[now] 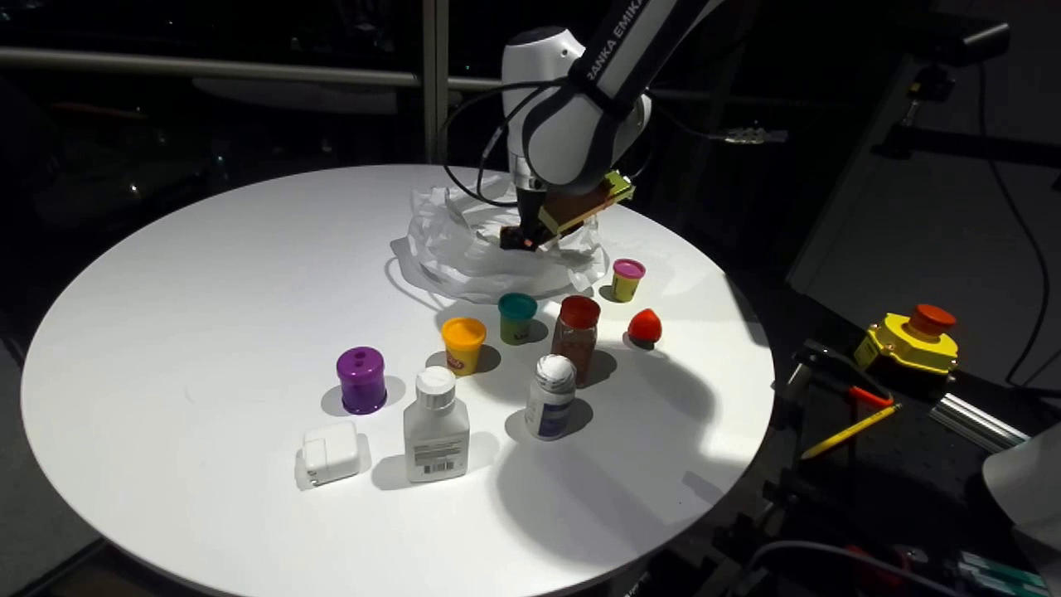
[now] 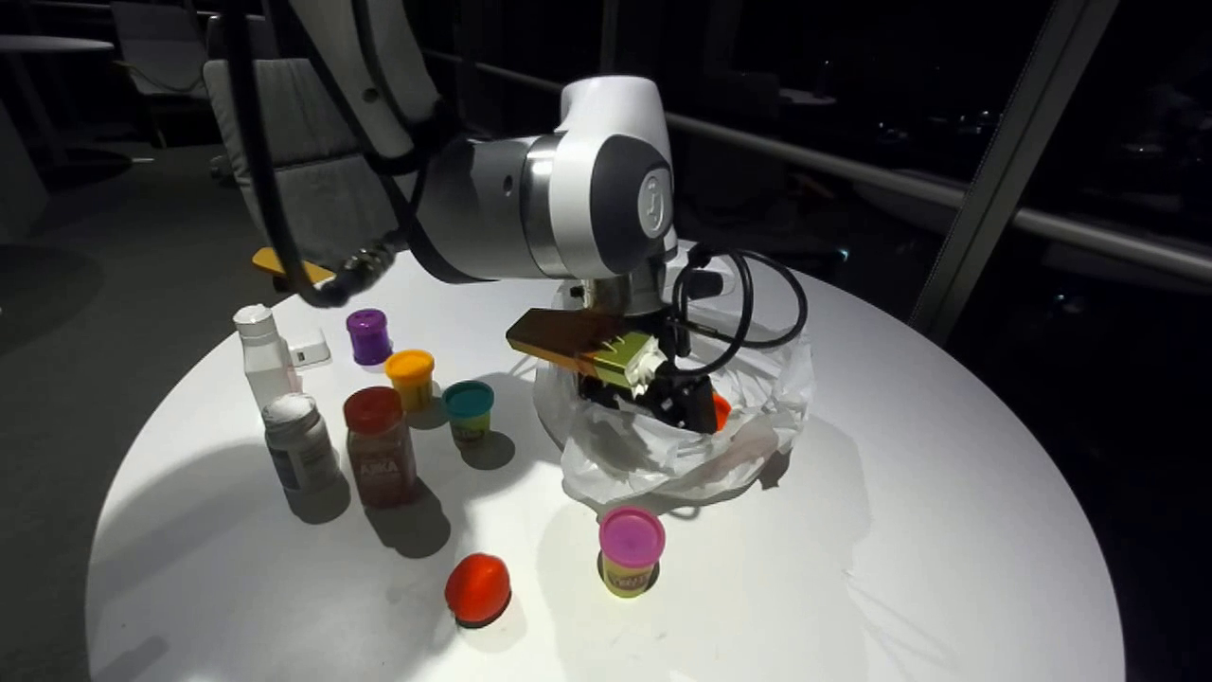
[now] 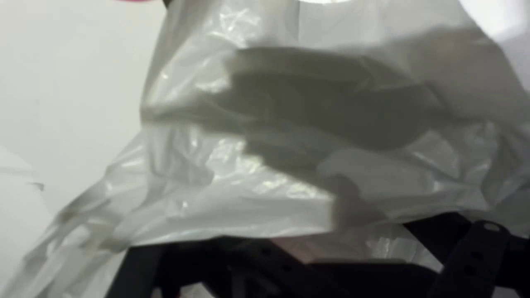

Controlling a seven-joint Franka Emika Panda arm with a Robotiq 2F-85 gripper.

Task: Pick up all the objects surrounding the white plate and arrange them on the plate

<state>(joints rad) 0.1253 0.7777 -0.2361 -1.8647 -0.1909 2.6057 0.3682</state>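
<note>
Apparently on white plate (image 1: 477,265): something orange (image 2: 721,411) (mostly hidden)
Gripper (image 2: 653,403): parted — nothing visibly held
Objects (image 1: 463,342) left outside: nine

Bright table (image 1: 232,290) against darkness — broad shadows cross it; the wrist view is soft and blurred — glare flecking the plastic (image 3: 290,103).

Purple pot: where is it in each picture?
In an exterior view: purple pot left of centre, just above the white block.
In an exterior view: purple pot left of centre, just right of that block.
Wrist view: not in it.
Shared landmark: the crinkled white plastic, in all three.
</note>
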